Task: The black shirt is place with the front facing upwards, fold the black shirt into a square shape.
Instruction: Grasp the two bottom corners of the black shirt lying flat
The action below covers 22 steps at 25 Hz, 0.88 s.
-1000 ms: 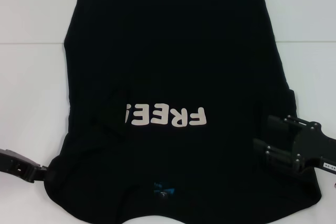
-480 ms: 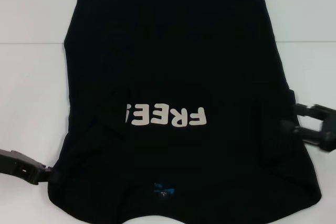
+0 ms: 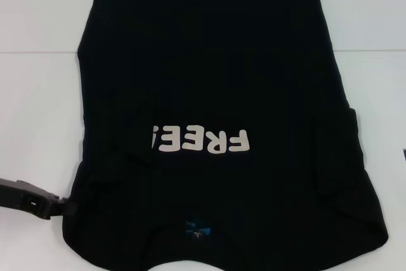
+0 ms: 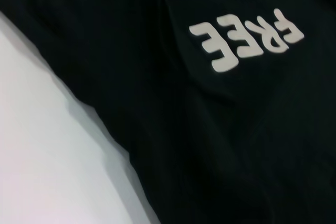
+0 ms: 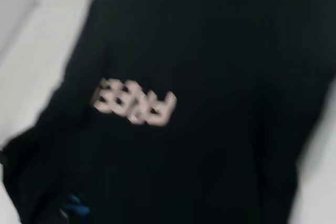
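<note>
On table (image 3: 38,93), black shirt (image 3: 216,80) has both sleeves folded in; left gripper (image 3: 32,200) beside near-left edge, finger state unclear. Next likely lengthwise fold, needs shoulder grasp.

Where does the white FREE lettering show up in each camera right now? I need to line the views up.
Head view: lettering sits low of centre on the shirt, upside down.
Left wrist view: lettering near the upper right corner, running at a slant.
Right wrist view: lettering left of centre, blurred.
Shared landmark: the blue neck label, also in the right wrist view; not in the left wrist view.
</note>
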{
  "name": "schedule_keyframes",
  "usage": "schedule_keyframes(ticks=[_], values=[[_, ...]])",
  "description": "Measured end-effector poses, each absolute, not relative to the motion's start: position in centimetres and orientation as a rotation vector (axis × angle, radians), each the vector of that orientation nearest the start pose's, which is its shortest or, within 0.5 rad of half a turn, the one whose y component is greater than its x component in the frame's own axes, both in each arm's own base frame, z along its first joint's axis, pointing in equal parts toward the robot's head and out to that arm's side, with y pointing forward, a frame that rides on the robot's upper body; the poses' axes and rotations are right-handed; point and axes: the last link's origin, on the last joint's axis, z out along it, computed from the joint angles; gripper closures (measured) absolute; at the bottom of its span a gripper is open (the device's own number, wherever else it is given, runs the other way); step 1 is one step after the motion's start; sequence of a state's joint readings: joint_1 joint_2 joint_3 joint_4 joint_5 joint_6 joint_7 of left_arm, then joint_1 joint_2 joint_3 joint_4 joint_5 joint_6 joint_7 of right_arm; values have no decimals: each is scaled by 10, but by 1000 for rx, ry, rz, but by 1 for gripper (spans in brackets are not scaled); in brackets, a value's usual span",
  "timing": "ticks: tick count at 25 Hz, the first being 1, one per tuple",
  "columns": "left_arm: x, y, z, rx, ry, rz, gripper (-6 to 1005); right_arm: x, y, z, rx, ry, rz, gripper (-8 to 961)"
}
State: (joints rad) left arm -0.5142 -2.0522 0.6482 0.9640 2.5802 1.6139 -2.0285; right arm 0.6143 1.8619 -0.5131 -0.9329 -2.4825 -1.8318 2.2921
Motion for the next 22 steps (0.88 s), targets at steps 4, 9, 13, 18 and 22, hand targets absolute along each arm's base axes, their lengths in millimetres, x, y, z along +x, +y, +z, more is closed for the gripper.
schedule_keyframes(ticks=[4, 9, 13, 18, 22], values=[[-320, 320, 55, -2512, -1337, 26, 977, 290, 336, 129, -2388, 1712, -55, 221], [-320, 320, 57, -2504, -1336, 12, 978, 299, 324, 114, -2387, 1821, -179, 222], [-320, 320, 55, -2512, -1337, 0, 977, 309, 320, 105, -2376, 1867, -158, 221], [-320, 319, 53, -2515, -1345, -3, 977, 315, 318, 89, -2386, 1900, -155, 221], [-321, 319, 52, -2516, -1350, -4, 976, 318, 319, 81, -2378, 1905, -159, 220]])
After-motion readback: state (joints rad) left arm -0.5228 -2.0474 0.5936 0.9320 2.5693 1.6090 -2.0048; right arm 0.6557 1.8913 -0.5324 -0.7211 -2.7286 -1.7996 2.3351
